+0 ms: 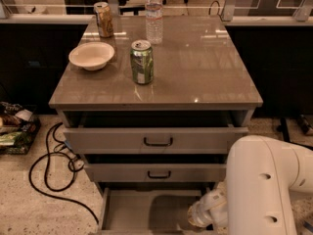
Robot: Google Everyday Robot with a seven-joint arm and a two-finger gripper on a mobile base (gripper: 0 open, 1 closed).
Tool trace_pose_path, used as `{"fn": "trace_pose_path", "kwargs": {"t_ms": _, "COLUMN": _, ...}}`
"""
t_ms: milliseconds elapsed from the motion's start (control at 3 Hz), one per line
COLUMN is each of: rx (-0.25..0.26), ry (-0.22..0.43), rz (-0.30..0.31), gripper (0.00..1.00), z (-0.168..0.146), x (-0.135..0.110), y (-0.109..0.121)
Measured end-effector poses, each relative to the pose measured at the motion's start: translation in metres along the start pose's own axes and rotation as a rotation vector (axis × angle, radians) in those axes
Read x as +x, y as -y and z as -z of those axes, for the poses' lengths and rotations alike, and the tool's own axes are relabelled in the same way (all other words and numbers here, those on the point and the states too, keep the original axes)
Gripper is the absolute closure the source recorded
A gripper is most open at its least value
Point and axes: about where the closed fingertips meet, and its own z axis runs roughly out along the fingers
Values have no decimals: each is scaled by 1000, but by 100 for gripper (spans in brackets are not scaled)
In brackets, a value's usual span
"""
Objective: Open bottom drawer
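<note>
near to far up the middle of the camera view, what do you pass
bottom drawer, pulled open, with the gripper low over its right side → middle drawer → top drawer → green can → bottle
</note>
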Motion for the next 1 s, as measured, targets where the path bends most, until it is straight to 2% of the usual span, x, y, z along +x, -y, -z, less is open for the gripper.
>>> {"fn": "trace_pose_path", "kwargs": {"t_ms": 333, "rx": -57, "ry": 44, "rz": -33, "gripper": 100, "z": -20, "x": 11, "y": -1}}
{"fn": "trace_pose_path", "kwargs": {"t_ms": 667, "rx": -105, "ry": 98, "rz": -74, "gripper": 100, "z": -32, "x": 8, "y": -19}}
{"fn": "trace_pose_path", "kwargs": {"t_ms": 1000, "rx": -136, "ry": 149, "rz": -107, "gripper": 100, "z": -33, "x": -7, "y": -44}}
